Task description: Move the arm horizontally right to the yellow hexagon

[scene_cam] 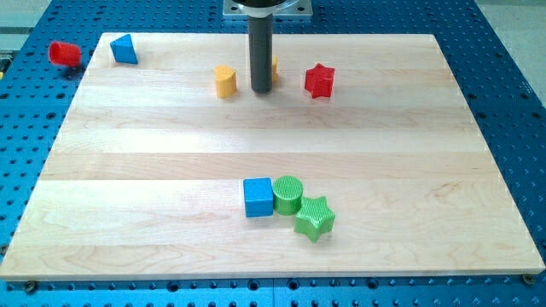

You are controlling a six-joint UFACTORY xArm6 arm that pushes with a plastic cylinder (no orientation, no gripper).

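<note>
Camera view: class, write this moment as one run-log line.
my tip between yellow block and red star | another yellow block mostly hidden behind rod | blue cube, green cylinder, green star clustered

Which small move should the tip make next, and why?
Probably a short slide toward the view's right: my tip has a yellow block on its left and a half-hidden yellow sliver just to its right, likely the hexagon.

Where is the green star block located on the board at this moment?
The green star lies in the lower middle of the wooden board, toward the view's bottom, touching the green cylinder up-left of it; the blue cube is further left.
</note>
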